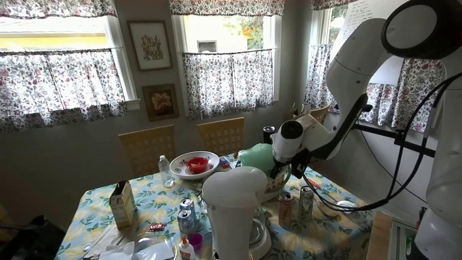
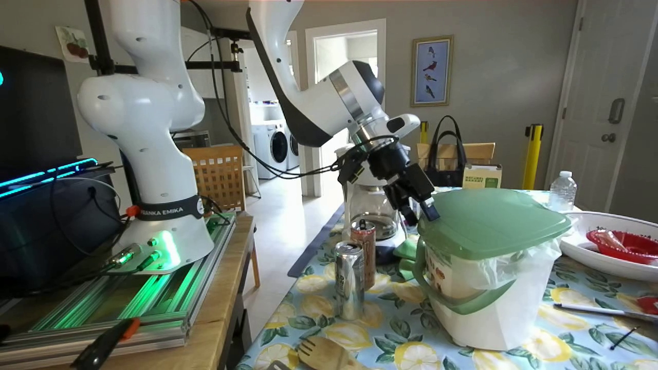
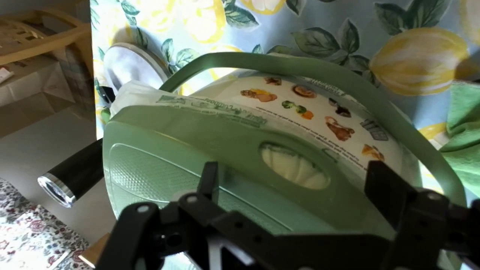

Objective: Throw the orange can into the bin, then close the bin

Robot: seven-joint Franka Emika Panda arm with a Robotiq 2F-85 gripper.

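orange can [image 2: 368, 249] upright on the table [image 2: 390, 318], apart from the hand [image 3: 292, 174] and to one side of it, just beside a silver can [image 2: 349, 280]. hand by the bin [image 2: 493, 316], fingers [image 3: 209, 182] spread wide, green lid [image 2: 493, 218] showing between them in the wrist view; whether the tips touch it, can't tell. silver can covers part of the orange one in an exterior view; white coffee maker [image 1: 232, 206] hides some of the bin in an exterior view. orange can: reddish side, silver top, print too small to read.
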